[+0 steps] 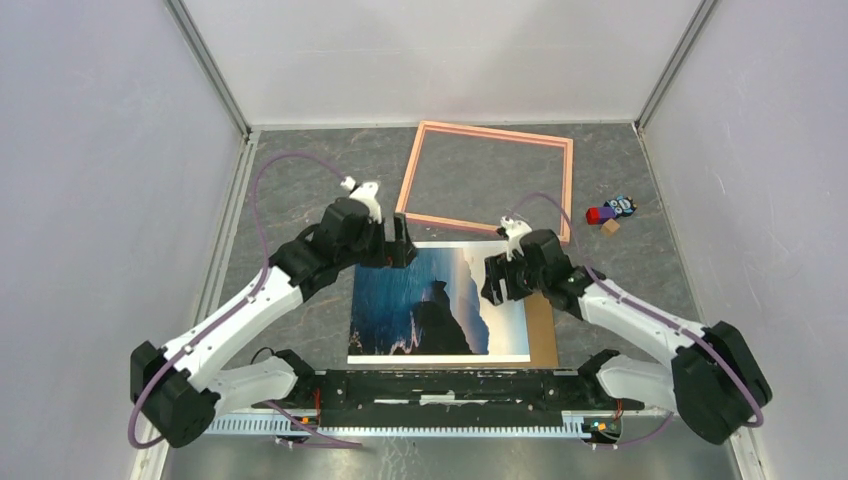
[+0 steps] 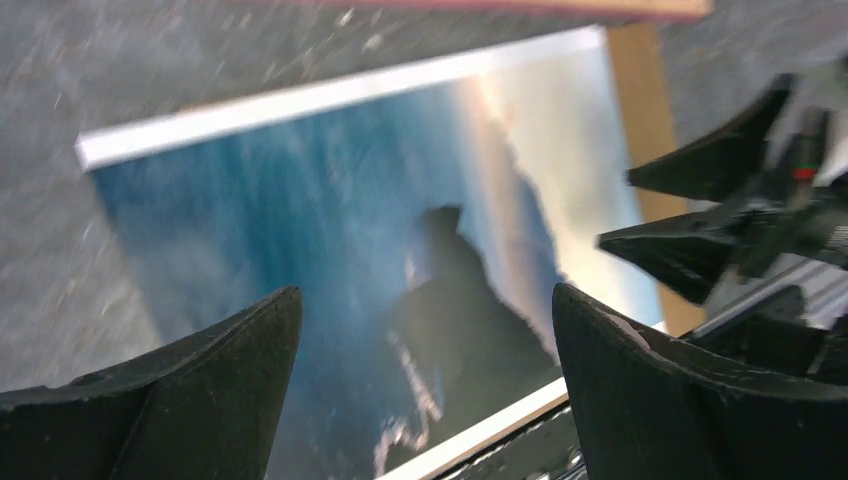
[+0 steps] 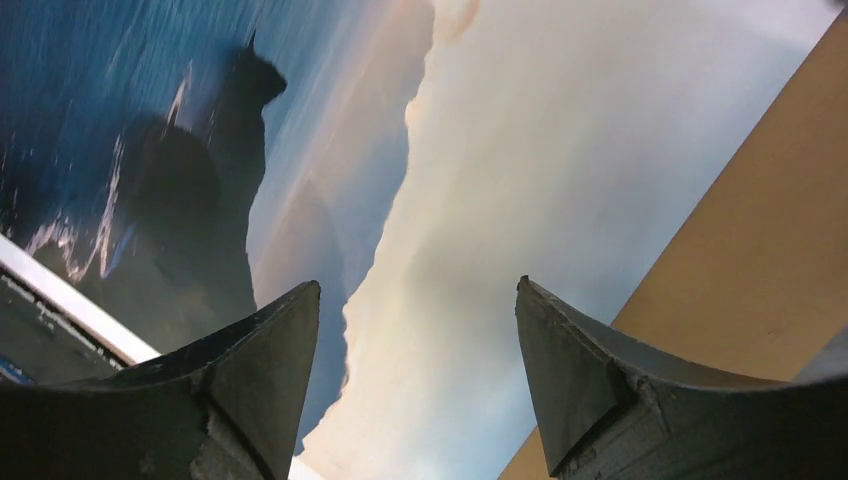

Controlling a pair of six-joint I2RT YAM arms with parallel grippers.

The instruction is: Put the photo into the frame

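The photo point(image 1: 430, 305) of blue sea, dark cliffs and pale sky lies face up on the table near the arm bases, on top of a brown board point(image 1: 542, 330). The empty pink frame point(image 1: 495, 133) lies flat behind it. My left gripper point(image 1: 400, 245) hovers over the photo's far left corner, open, with nothing between its fingers. My right gripper point(image 1: 495, 280) is over the photo's right part, also open and empty. The left wrist view shows the photo point(image 2: 380, 200) beyond the left gripper point(image 2: 425, 290). In the right wrist view the right gripper point(image 3: 417, 283) hangs over the photo's pale sky point(image 3: 500, 150).
A red block point(image 1: 598, 214), a small blue toy point(image 1: 622, 206) and a tan cube point(image 1: 610, 227) lie right of the frame. The brown board point(image 3: 760, 260) sticks out past the photo's right edge. White walls enclose the table on three sides.
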